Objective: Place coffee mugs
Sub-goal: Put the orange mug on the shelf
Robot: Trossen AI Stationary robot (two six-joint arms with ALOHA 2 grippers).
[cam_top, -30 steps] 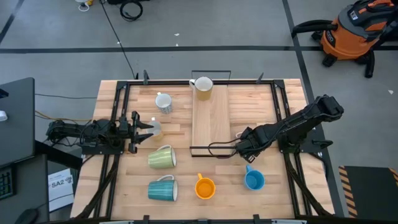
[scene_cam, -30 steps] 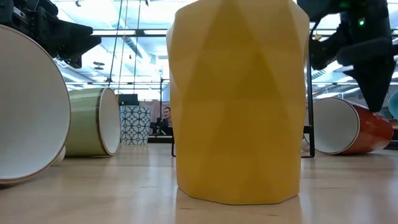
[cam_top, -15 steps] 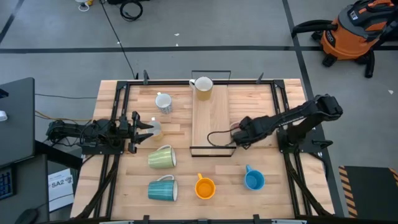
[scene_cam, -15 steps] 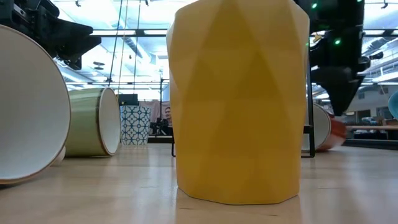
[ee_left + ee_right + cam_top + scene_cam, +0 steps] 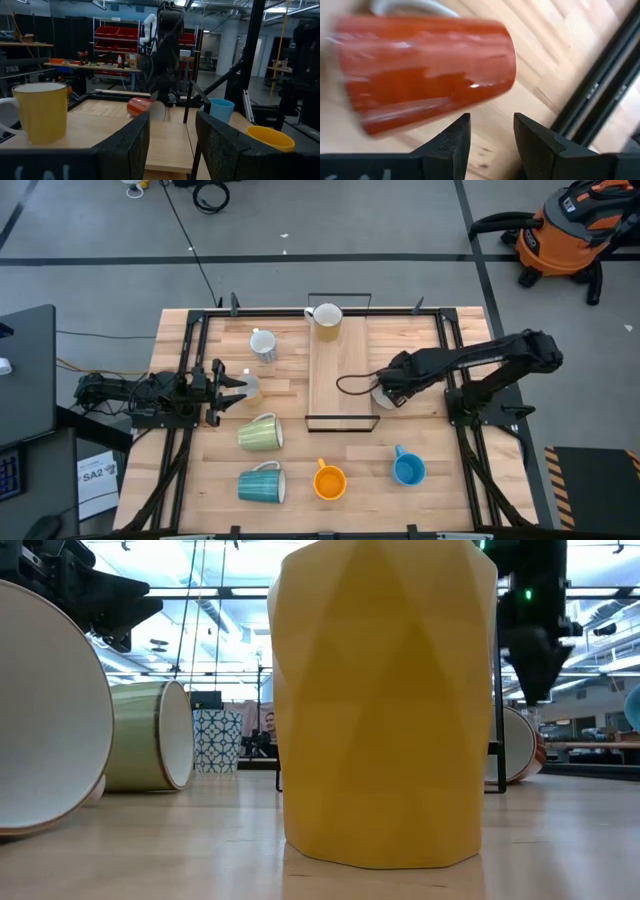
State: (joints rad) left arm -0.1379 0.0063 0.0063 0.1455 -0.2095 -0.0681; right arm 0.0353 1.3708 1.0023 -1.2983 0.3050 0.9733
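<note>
Resting at the table's left edge, the left gripper holds its fingers spread with nothing between them. The yellow mug stands upright at the board's far end. The right gripper hovers, fingers parted and empty, over the red mug lying on its side at the board's right edge.
</note>
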